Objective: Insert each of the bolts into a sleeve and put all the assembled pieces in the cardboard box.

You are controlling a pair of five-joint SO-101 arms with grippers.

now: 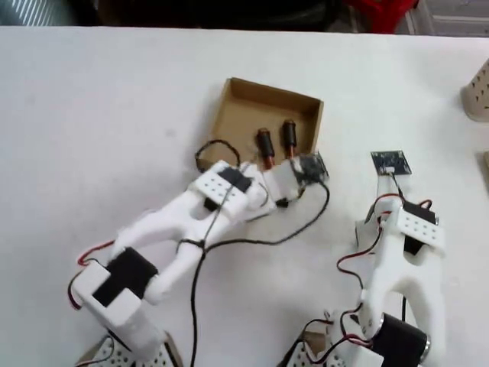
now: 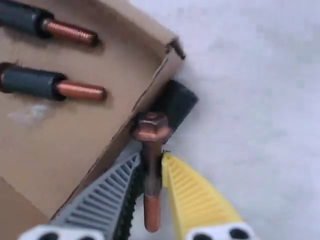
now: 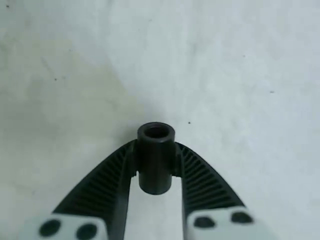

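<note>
My left gripper (image 2: 150, 159) is shut on a copper bolt (image 2: 151, 200), whose hex head (image 2: 151, 127) sits at the near right corner of the cardboard box (image 2: 60, 150). Two bolts in black sleeves (image 2: 35, 82) (image 2: 22, 19) lie inside the box (image 1: 243, 115). A dark piece (image 2: 177, 100) rests on the table just outside that corner. In the high view the left gripper (image 1: 299, 174) is at the box's near wall. My right gripper (image 3: 156, 150) is shut on an upright black sleeve (image 3: 156, 160) over bare table, right of the box (image 1: 390, 163).
The white table (image 1: 114, 99) spreads wide to the left of and behind the box. A pale perforated object (image 1: 477, 95) stands at the far right edge. Black and red cables (image 1: 252, 241) trail from the arms across the near middle.
</note>
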